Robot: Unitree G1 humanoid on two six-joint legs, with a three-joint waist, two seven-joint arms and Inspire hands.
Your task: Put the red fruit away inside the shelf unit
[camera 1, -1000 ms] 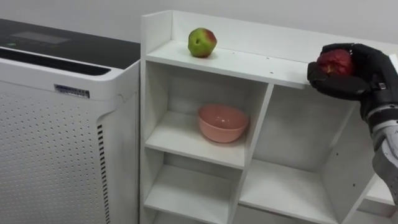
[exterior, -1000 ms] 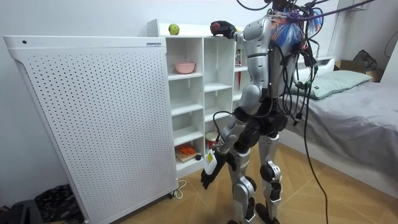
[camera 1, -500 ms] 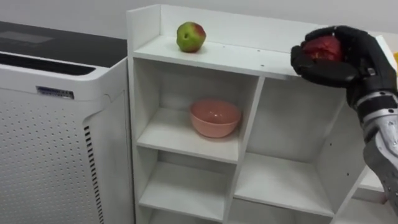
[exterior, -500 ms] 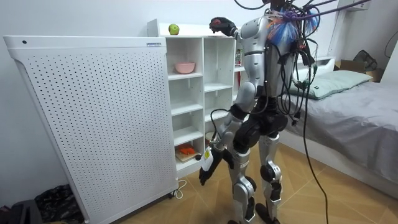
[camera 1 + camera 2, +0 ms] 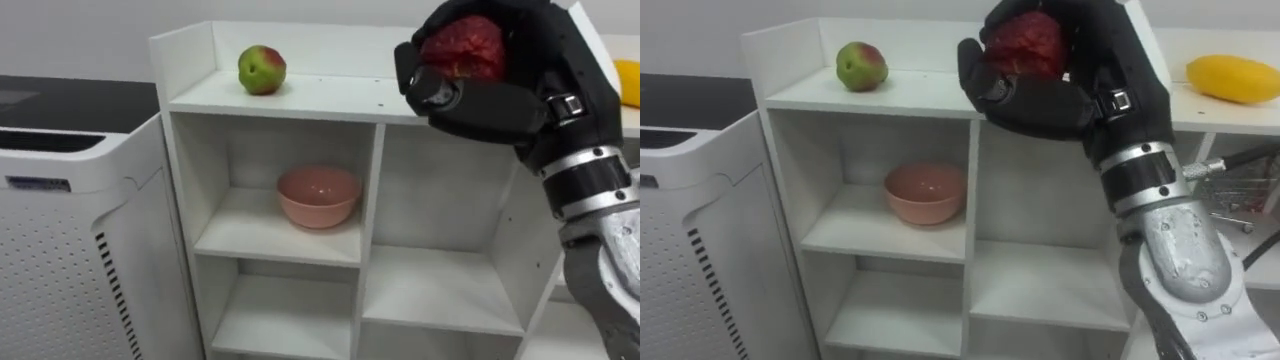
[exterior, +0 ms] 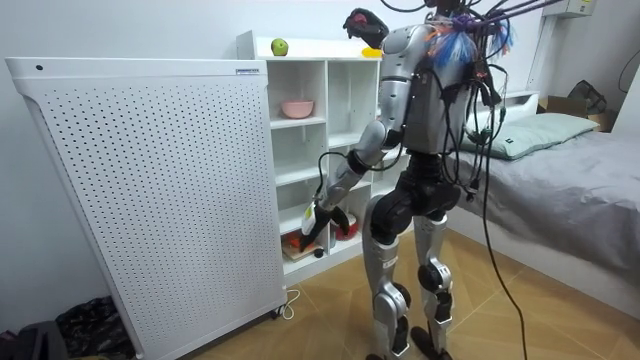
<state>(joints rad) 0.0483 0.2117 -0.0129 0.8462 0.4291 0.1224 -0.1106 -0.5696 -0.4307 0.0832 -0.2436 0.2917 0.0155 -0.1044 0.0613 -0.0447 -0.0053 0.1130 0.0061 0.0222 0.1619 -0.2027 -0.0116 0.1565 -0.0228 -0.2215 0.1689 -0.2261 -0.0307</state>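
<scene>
Red fruit (image 5: 463, 45) is clenched in the right hand (image 5: 495, 100). Fingers are curled over its top and far side, with the thumb across below, and the near side of the fruit is left bare. It is held in the air, above the level of the top board of the closet (image 5: 300, 100) and roughly over the middle divider. It is not set down yet. Whether it hangs over the board or just before its edge cannot be told.

Handling, as judged:
- The fruit is taken to be firm, round and of moderate weight.
- The skin looks dull and bumpy, so little slip is expected.
- Bruising is likely if it is squeezed hard or dropped.
- Rolling is possible once it is let go on the flat board.
- It is best gripped round the widest part, with the fingers over the top and the thumb below, as is done here.

Apple (image 5: 262, 69) is seen on the top board, well apart to the left of the hand. Pink bowl (image 5: 318, 195) is seen in the compartment below it. Yellow fruit (image 5: 1232, 77) is laid on the top board to the right of the hand.

Left hand (image 6: 316, 222) is seen low, beside the lower shelves; its grip cannot be told.
</scene>
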